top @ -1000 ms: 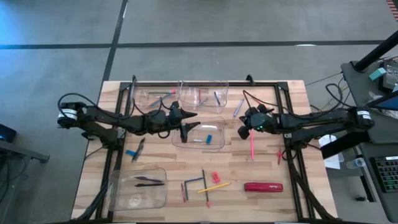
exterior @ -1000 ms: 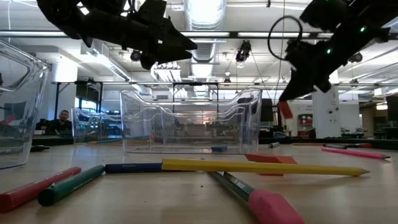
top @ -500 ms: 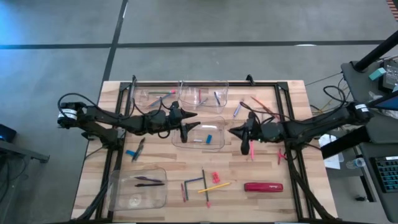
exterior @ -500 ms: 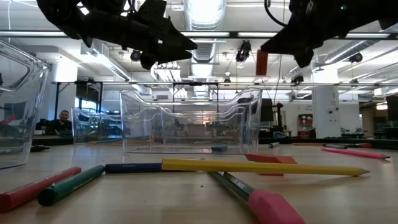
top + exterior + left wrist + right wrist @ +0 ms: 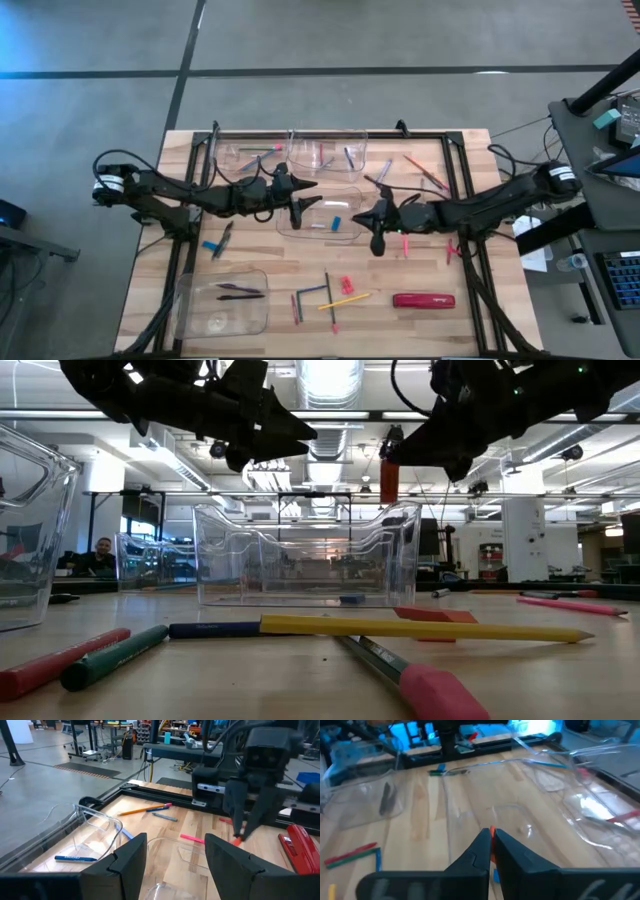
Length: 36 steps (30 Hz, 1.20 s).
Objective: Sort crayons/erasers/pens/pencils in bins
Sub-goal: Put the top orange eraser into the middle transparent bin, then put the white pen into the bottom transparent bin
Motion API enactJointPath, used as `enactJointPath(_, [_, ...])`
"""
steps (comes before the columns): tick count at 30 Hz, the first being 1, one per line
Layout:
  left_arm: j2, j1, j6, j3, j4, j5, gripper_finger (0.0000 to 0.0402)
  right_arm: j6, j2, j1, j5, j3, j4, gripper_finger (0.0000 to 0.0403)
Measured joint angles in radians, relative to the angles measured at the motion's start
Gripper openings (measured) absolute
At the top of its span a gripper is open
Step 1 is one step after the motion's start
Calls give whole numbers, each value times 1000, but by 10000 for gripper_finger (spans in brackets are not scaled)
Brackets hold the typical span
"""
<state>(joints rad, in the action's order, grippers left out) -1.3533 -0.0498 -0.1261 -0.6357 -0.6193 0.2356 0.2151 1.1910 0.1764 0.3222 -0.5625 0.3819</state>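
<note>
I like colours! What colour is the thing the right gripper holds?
Red eraser, clearest in the low view.

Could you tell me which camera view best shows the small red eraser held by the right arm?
The low view: the red eraser hangs clear below the right hand. The left wrist view shows only its tip; the right wrist view a sliver; the high view hides it.

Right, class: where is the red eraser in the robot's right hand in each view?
High view: hidden under the right hand, at the middle bin's right end.
Low view: eraser upper middle, hanging above the bin.
Left wrist view: eraser at the far hand's tip, beyond the bin.
Right wrist view: eraser between the fingers, bin ahead.
Shared landmark: the middle bin.
</note>
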Motion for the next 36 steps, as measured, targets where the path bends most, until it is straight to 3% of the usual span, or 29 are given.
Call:
enactJointPath(5, [0, 0, 0, 0, 0, 0, 185, -19, 41, 0, -17, -28, -10, 50])
enactJointPath(12, [0, 0, 0, 1, 1, 0, 185, -44, 45, 0, -17, -36, -49, 164])
enactJointPath(17, [0, 0, 0, 1, 1, 0, 185, -48, -34, 0, 3, -36, -114, 233])
enactJointPath(20, [0, 0, 0, 1, 2, 0, 185, -48, -120, 0, 77, -35, -222, 257])
enactJointPath(26, [0, 0, 0, 1, 3, 0, 185, 28, -296, 0, 363, 27, -424, 268])
enactJointPath(30, [0, 0, -1, 1, 1, 0, 185, 191, -363, -12, 574, 101, -516, 258])
enactJointPath(36, [0, 0, -2, 1, 0, 0, 185, 329, -353, -110, 611, 156, -530, 239])
